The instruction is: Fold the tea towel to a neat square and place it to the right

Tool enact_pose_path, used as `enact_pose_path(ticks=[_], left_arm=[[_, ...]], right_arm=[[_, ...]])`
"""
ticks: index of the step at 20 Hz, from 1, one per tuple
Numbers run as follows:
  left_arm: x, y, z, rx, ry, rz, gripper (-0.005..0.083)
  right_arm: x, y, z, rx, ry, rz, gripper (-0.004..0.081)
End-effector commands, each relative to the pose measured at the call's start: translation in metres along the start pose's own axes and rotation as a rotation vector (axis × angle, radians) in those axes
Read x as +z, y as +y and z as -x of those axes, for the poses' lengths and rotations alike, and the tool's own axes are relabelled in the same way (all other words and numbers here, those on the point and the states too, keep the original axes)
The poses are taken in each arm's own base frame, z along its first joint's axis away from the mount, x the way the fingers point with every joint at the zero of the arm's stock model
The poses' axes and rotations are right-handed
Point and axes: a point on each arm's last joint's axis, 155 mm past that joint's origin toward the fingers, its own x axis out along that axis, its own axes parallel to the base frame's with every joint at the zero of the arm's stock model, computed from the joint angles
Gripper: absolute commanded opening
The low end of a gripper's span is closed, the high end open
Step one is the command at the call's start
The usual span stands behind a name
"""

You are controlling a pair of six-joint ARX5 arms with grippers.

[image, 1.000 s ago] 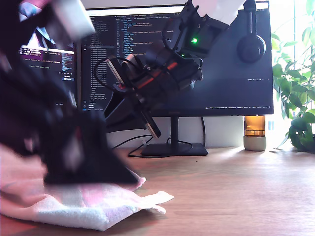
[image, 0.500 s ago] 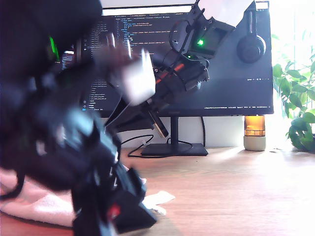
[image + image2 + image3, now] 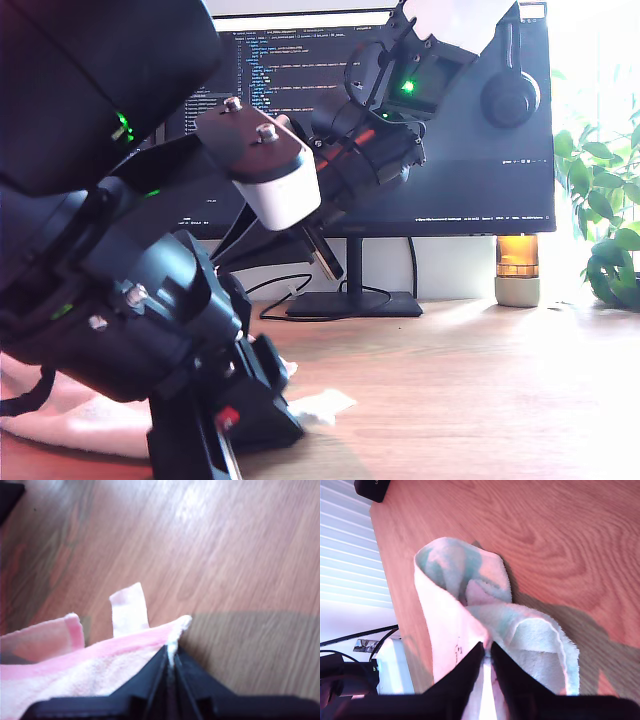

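With both claws clamped on edges of the tea towel [image 3: 70, 425], my first gripper [image 3: 171, 666] and my second gripper [image 3: 485, 652] hold the cloth low over the bench [image 3: 480, 390], apparently mid-fold.

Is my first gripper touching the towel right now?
Touching. The first wrist view shows my first gripper with its jaws closed on the towel's pink edge at a corner, the cloth pinched between them above the table.
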Motion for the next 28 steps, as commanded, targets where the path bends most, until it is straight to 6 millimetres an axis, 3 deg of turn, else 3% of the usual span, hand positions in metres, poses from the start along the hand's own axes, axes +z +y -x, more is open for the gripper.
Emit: enact_pose_path(ticks=[1,8,12,16,20,23,28], left_arm=[[-0.002,0.000,0.004,-0.004,0.002,-0.012,-0.0021],[0.037,0.029,0.051,0.026,-0.118,0.061,-0.0021],[0.044,0.049,0.081,0.065,-0.155,0.113,-0.0021],[0.041,0.078,0.113,0.163,-0.173,0.143,-0.0021],[0.030,0.102,0.139,0.249,-0.174,0.168,-0.0021],[0.029,0.131,0.160,0.372,-0.212,0.248,-0.0021],[0.026,0.150,0.173,0.441,-0.239,0.315,-0.0021]], right_arm=[[-0.003,-0.011,-0.001,-0.009,0.003,-0.014,-0.0013],[0.000,-0.031,0.018,-0.034,-0.017,-0.077,-0.0013],[0.001,-0.025,0.027,-0.031,-0.017,-0.085,-0.0013],[0.013,-0.013,0.045,-0.043,-0.058,-0.061,-0.0013],[0.021,-0.015,0.063,-0.108,-0.085,-0.064,-0.0013],[0.027,-0.018,0.073,-0.128,-0.104,-0.067,-0.0013],[0.033,-0.017,0.089,-0.139,-0.132,-0.082,-0.0013]])
